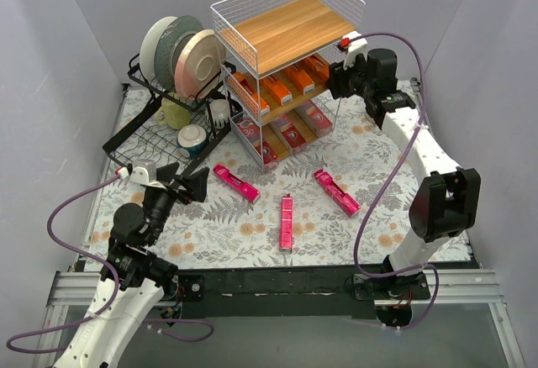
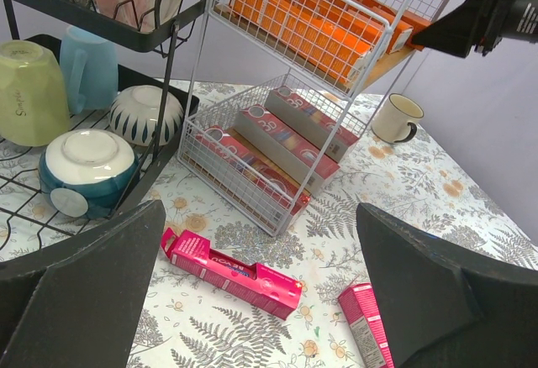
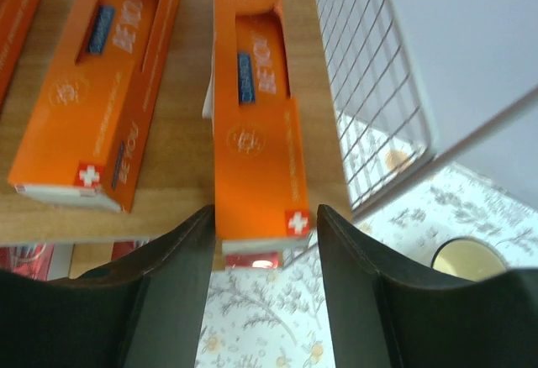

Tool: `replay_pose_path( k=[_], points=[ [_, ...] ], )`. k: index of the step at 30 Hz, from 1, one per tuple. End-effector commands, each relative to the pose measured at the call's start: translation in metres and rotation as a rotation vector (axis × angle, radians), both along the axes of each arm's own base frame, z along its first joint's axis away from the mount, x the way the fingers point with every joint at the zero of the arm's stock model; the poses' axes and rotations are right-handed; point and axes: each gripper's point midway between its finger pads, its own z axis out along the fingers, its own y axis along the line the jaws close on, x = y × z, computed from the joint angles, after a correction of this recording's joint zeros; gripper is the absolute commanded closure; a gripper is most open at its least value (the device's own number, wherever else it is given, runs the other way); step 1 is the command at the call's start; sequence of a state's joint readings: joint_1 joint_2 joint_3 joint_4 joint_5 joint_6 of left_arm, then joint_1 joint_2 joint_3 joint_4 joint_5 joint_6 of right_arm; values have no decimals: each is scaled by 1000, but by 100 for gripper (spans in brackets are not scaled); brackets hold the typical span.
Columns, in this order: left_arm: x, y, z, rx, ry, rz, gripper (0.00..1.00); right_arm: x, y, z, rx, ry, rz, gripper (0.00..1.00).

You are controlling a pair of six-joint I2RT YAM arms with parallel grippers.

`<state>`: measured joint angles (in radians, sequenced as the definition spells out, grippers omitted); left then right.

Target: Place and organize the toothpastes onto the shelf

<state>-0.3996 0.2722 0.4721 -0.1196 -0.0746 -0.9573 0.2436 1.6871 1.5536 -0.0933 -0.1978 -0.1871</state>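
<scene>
On wooden shelf board (image 3: pixel 192 65) | right fingers (image 3: pixel 168 301) apart astride slim orange carton (image 3: pixel 252 133) | left fingers (image 2: pixel 84 301) wide apart

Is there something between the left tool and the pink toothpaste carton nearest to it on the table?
Nothing visible does. The open left tool faces that pink carton, and only patterned tablecloth lies between them.

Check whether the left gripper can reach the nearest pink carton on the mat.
Probably yes: the left gripper is open, and the pink carton lies flat just ahead of it with nothing between.
</scene>
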Motion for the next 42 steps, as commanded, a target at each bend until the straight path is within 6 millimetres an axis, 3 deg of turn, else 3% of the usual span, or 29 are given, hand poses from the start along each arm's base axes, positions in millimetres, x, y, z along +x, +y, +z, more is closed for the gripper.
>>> replay_pose_path(
  k=[1, 6, 14, 25, 33, 36, 38, 42],
  points=[
    [-4, 3, 15, -2, -37, 5, 2, -11, -3, 28, 51, -102, -16, 42],
    [-4, 2, 14, -1, -36, 0, 2, -15, -1, 21, 76, -127, -10, 48],
    [-3, 2, 14, -1, -35, 5, 2, -1, 2, 33, 100, -178, -17, 54],
    [-3, 3, 14, -1, -34, 8, 2, 24, 0, 28, 92, -183, -61, 55],
    [-3, 3, 14, -1, -34, 9, 2, 26, -7, 26, 107, -193, -111, 55],
    [-4, 3, 14, -1, -34, 6, 2, 26, -8, 23, 101, -181, -114, 49],
    [-4, 3, 15, -2, -36, 8, 2, 25, -9, 23, 98, -179, -115, 40],
    [-4, 3, 14, -1, -34, 8, 2, 15, -11, 34, 99, -189, -112, 32]
  ],
)
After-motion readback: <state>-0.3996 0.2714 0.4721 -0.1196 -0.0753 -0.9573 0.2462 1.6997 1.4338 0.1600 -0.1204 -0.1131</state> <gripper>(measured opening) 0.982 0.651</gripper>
